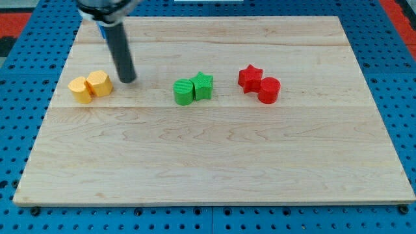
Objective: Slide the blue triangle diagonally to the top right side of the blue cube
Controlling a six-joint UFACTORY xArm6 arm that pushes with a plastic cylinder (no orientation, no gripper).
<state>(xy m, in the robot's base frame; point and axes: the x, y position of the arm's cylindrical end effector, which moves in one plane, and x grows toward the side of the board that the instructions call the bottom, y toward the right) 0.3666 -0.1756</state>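
Note:
My tip (pixel 128 80) rests on the wooden board (pixel 214 162) at the view's upper left, just right of two yellow blocks. No blue triangle or blue cube shows in full. A small patch of blue (pixel 101 29) shows at the rod's left side near the view's top. The arm covers the rest of it, and I cannot tell its shape.
Two yellow blocks (pixel 81 90) (pixel 99 83) touch each other at the left. A green cylinder (pixel 184 92) and a green star (pixel 203 85) touch at the middle. A red star (pixel 249 77) and a red cylinder (pixel 268 90) touch at the right.

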